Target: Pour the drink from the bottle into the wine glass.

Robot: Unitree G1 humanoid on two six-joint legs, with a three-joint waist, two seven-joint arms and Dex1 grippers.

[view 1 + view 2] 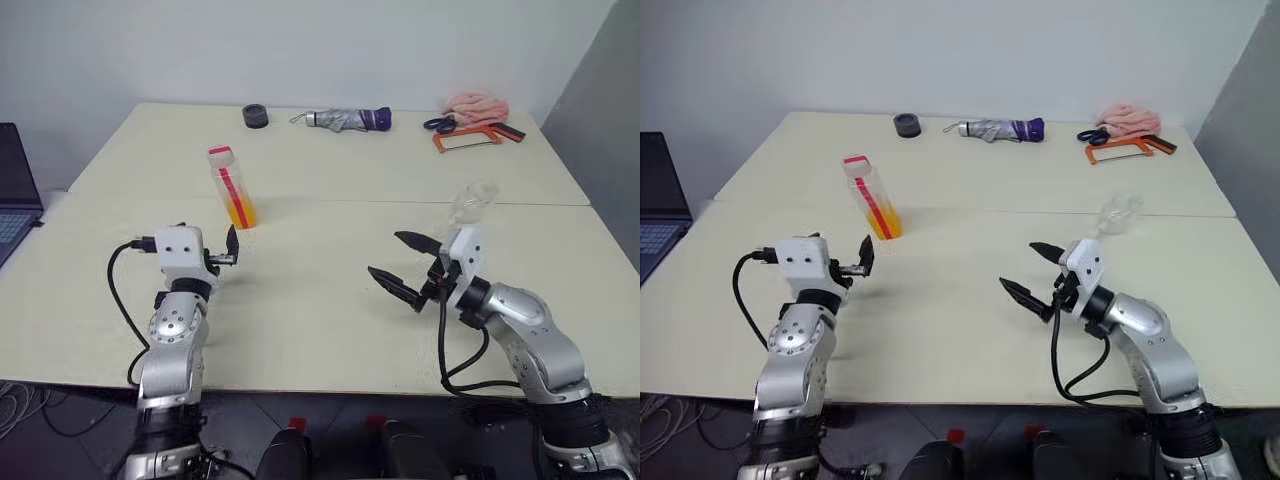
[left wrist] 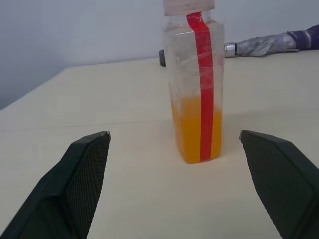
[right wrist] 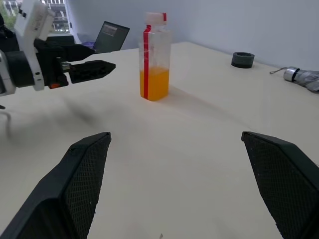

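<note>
Both grippers nearest, left gripper [image 1: 228, 252] and right gripper [image 1: 402, 266] jaws wide, empty | small clear plastic bottle [image 1: 231, 187] upright on cream worktop [image 1: 320, 300], just ahead of left | clear stemmed wine glass [image 1: 470, 205] behind right | centre jaws round bottle body, clamp squarely.

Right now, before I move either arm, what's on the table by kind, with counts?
Bottle: 1
Wine glass: 1
Folded umbrella: 1
Dark tape roll: 1
Pink cloth: 1
Scissors: 1
Orange hacksaw: 1
Total: 7
</note>
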